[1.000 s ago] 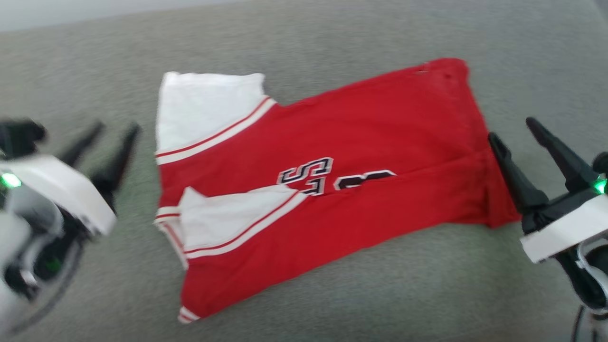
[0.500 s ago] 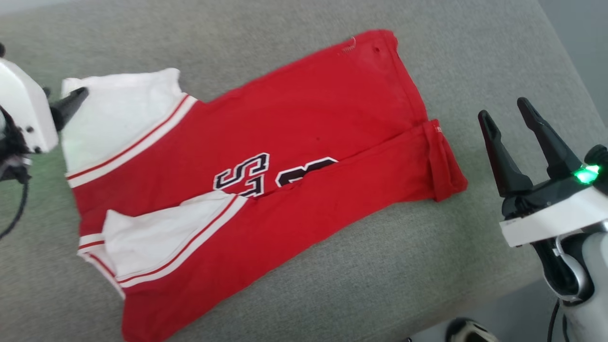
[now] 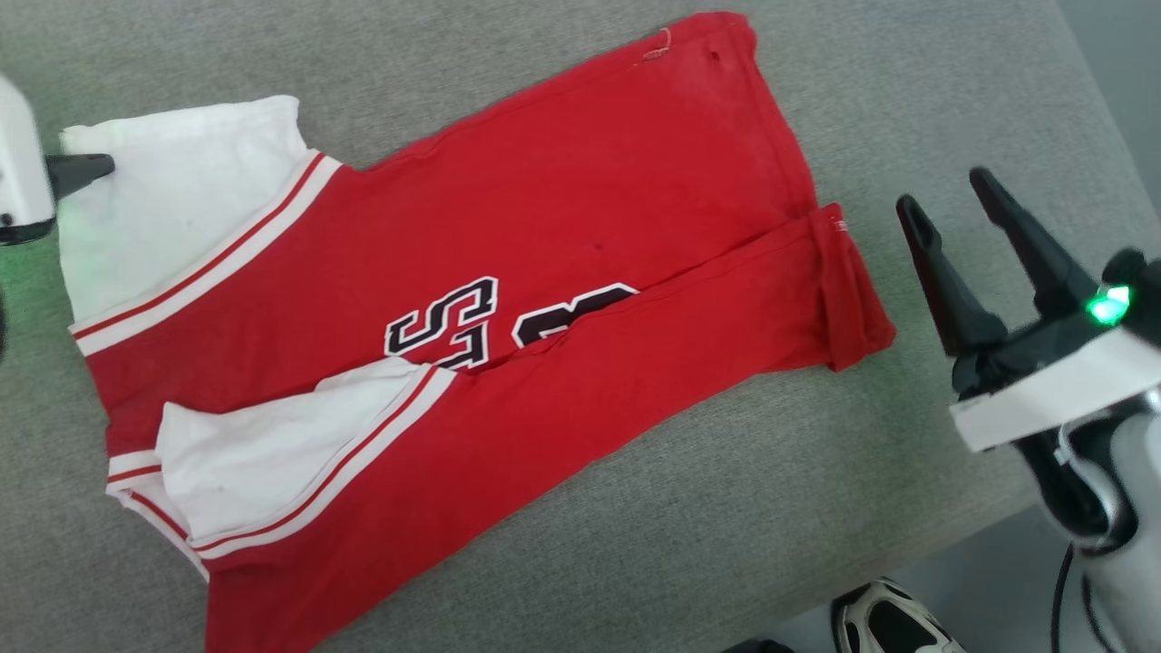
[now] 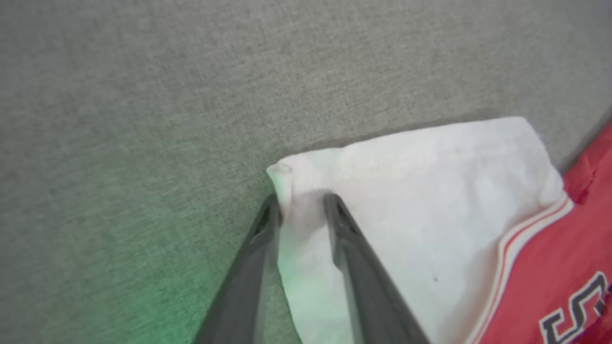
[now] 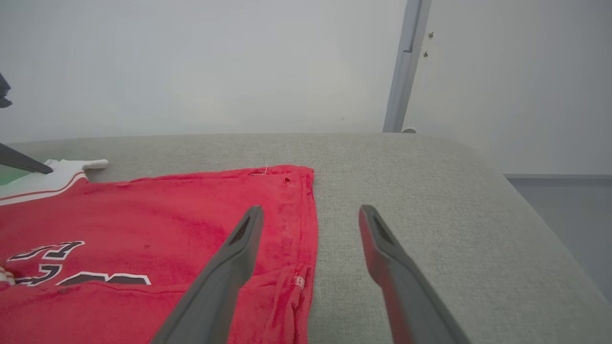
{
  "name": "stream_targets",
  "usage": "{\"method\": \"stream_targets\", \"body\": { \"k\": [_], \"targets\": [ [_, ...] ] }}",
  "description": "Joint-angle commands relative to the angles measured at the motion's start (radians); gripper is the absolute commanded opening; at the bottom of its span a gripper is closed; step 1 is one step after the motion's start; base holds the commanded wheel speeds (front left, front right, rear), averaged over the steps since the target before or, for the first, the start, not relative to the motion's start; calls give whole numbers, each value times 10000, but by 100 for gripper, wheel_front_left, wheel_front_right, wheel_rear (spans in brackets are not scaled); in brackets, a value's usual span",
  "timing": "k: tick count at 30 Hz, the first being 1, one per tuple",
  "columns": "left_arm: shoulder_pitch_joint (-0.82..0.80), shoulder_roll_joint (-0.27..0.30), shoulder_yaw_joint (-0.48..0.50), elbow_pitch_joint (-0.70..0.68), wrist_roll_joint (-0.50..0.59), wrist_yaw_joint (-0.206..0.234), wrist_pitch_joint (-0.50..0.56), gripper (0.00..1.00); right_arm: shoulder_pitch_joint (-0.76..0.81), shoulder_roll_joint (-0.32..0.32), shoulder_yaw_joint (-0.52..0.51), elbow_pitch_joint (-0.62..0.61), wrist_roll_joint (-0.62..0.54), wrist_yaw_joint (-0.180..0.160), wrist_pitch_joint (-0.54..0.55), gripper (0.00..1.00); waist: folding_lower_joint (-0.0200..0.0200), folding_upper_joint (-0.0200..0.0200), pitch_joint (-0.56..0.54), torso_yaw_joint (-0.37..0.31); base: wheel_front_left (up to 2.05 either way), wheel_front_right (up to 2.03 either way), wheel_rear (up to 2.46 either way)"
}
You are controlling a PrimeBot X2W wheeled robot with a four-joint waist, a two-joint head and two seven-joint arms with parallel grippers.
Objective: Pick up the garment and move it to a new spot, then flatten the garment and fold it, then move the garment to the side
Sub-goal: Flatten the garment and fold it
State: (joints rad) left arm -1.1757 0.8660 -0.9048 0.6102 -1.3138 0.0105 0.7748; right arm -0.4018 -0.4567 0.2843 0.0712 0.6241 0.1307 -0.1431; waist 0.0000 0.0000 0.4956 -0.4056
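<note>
Once apart, left gripper [image 4: 302,200] on garment [image 4: 430,191]

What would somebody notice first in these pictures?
The bright red garment with white sleeves, spread across the grey cushion in the middle. At its far left, the left end effector straddles a white sleeve corner; the right end effector hovers open beside its right edge.
</note>
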Motion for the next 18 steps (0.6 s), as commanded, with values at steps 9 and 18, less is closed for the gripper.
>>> {"method": "stream_targets", "body": {
  "k": [9, 18],
  "targets": [
    [-274, -852, -146, 229, 86, -279, -214, 0, -2302, -1284, 1024, 275, -55, -1, 2039, 100, 0, 0, 419, 630, 0, 0, 0],
    [-1047, -1550, -113, 450, 317, -658, -456, 0, -5826, -1537, 1756, 2553, 878, -3, 5112, 100, 0, 0, 1043, 1418, 0, 0, 0]
  ]
}}
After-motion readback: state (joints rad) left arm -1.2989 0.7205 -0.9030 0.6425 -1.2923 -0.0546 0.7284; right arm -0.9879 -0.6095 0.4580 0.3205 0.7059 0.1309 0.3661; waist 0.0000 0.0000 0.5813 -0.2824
